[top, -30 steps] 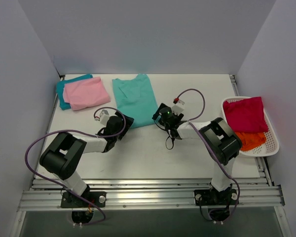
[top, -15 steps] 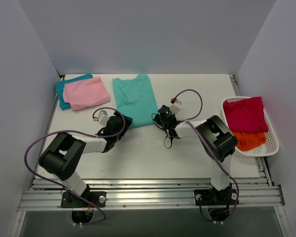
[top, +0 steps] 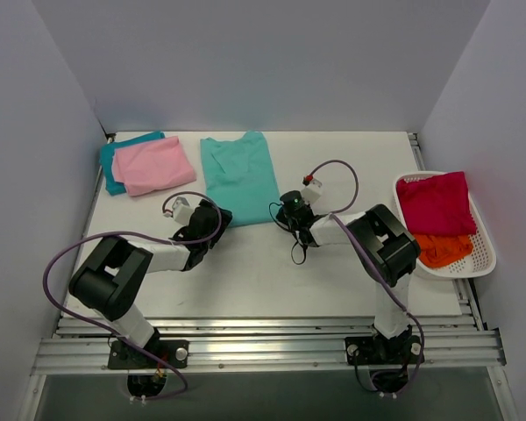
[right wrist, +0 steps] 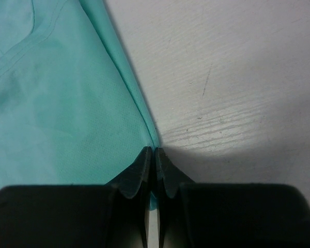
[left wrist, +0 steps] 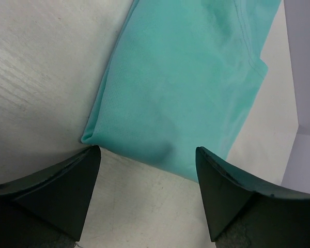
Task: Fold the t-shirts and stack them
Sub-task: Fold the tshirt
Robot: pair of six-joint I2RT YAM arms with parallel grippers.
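One white flat table (top: 272, 272) is carrying everything. Mint green soft cloth tee (top: 238, 175) is lying mid-table toward the back. It is folded into a long strip, collar end far, hem end near, and both grippers are sitting at its near end.

White plastic basket (top: 486, 250) is sitting at the table's right edge. It is holding the crimson cloth tee (top: 436, 203), crumpled on top of the orange cloth tee (top: 444, 250). Pale pink cloth tee (top: 153, 165) is resting folded on the teal blue cloth tee (top: 123, 145) in the far left corner, well apart from the mint one.

Left gripper (left wrist: 147, 155) is standing wide apart, bracketing the mint tee's near hem at its left corner and clamping nothing.

Right gripper (right wrist: 154, 152) is pinching fully closed on the near right edge of the same tee. A sliver of mint cloth is showing between its fingers (right wrist: 137, 170).
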